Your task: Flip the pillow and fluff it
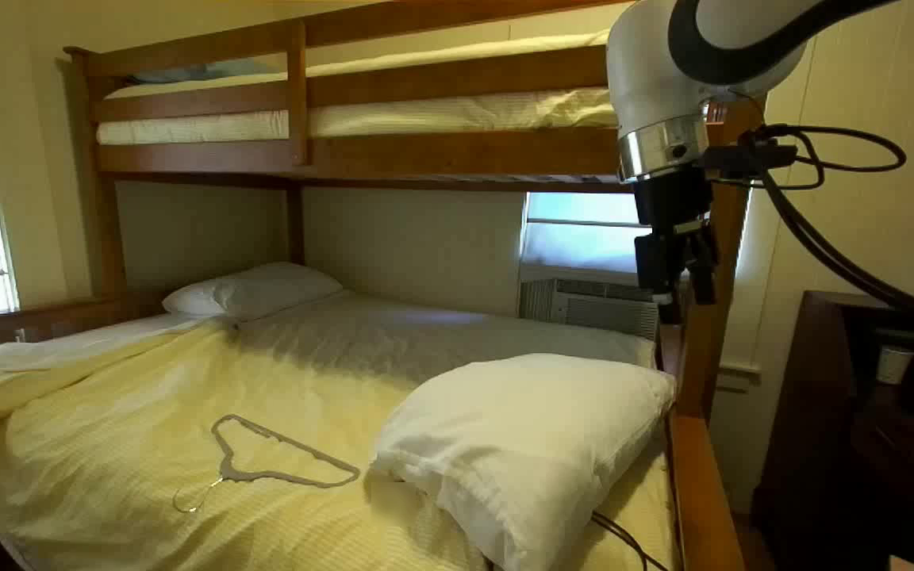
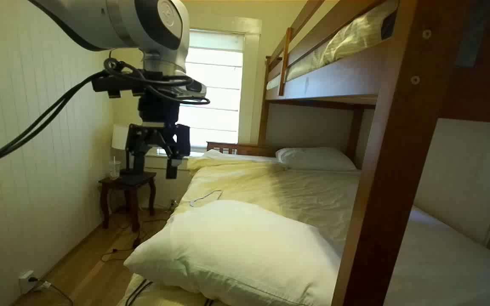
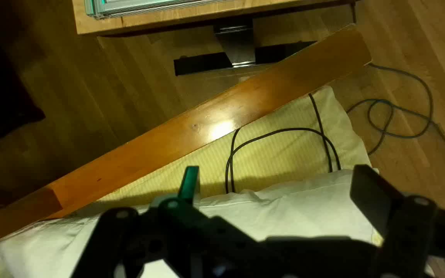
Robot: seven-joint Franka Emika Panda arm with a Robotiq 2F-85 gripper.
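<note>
Pillow (image 2: pixel 236 250), plump, white, rectangular, in wrinkled fabric, lies on the striped yellow fabric bedcover (image 1: pixel 298 531), well below the black two-finger gripper (image 2: pixel 154 168); jaws stand apart, empty; we judge that we must descend to grasp an edge

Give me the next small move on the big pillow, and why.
Probably lower the gripper toward the big pillow: in both exterior views it hangs higher, gripping nothing, and the wrist view shows the pillow's edge framed between open jaws.
</note>
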